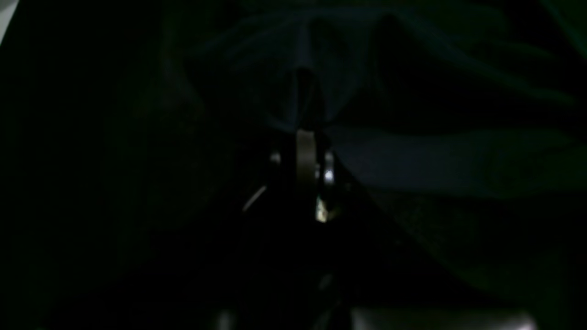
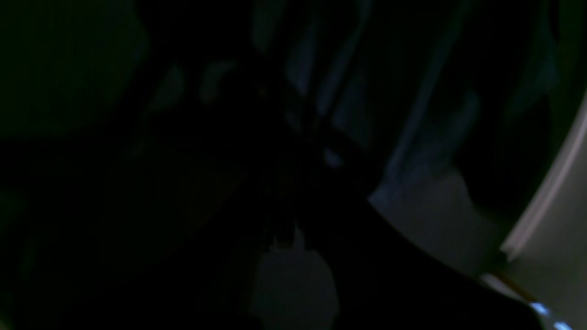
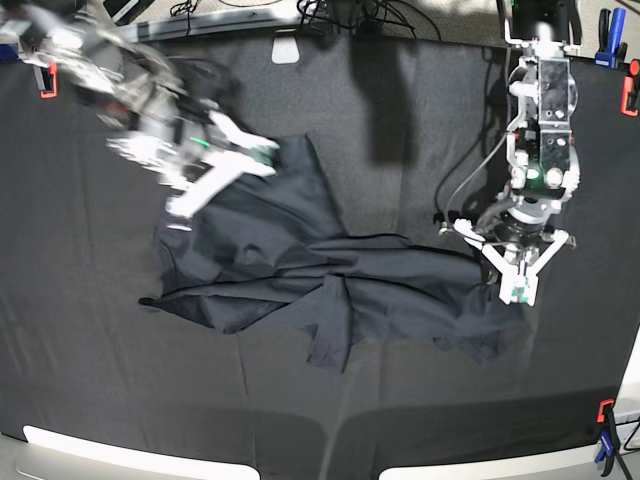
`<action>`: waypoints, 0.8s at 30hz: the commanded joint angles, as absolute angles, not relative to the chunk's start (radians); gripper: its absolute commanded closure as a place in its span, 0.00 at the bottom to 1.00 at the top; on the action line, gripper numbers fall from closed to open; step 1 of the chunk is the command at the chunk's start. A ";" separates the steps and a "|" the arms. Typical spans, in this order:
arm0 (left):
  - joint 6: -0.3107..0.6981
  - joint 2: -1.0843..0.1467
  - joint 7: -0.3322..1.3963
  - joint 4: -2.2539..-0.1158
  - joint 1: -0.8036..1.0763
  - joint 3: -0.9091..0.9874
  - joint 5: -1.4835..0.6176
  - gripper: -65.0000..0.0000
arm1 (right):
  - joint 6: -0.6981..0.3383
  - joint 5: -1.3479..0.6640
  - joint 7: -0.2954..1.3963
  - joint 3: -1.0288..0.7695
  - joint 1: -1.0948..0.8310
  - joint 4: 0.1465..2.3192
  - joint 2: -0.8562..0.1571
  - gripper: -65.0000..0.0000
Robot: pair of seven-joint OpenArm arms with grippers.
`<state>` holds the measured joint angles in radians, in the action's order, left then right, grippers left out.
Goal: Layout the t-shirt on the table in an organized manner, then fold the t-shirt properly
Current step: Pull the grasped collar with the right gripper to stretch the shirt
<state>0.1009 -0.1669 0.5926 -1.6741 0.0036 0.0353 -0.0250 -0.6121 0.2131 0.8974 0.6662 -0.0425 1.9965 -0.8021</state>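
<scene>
The dark t-shirt (image 3: 300, 270) lies crumpled and spread across the middle of the black table (image 3: 400, 130). My left gripper (image 3: 519, 293) points down at the shirt's right edge, shut on a pinch of cloth. In the dim left wrist view the closed fingers of that gripper (image 1: 305, 123) have t-shirt (image 1: 435, 160) folds bunching into them. My right gripper (image 3: 183, 210), motion-blurred, is at the shirt's upper left edge. The right wrist view is very dark. In it, t-shirt (image 2: 348, 105) folds fan away from the right gripper (image 2: 316, 133), which looks shut on the cloth.
Red clamps (image 3: 45, 78) (image 3: 630, 95) and a blue clamp (image 3: 605, 25) hold the tablecloth at the far corners. Another clamp pair (image 3: 603, 440) sits at the near right corner. Cables (image 3: 380, 15) run along the back. The pale rim (image 3: 120, 450) marks the front edge.
</scene>
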 commanded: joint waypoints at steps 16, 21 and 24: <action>0.101 -0.335 0.718 -1.762 -0.008 0.039 -0.027 1.00 | -0.686 0.202 1.010 0.358 -0.589 2.219 -1.014 1.00; 0.101 -0.344 0.695 -1.762 -0.008 0.039 -0.027 1.00 | -0.698 0.171 1.010 0.228 -0.746 2.233 -1.014 1.00; 0.101 -0.345 0.684 -1.762 -0.008 0.039 -0.027 1.00 | -0.698 0.171 1.010 0.154 -0.813 2.233 -1.015 1.00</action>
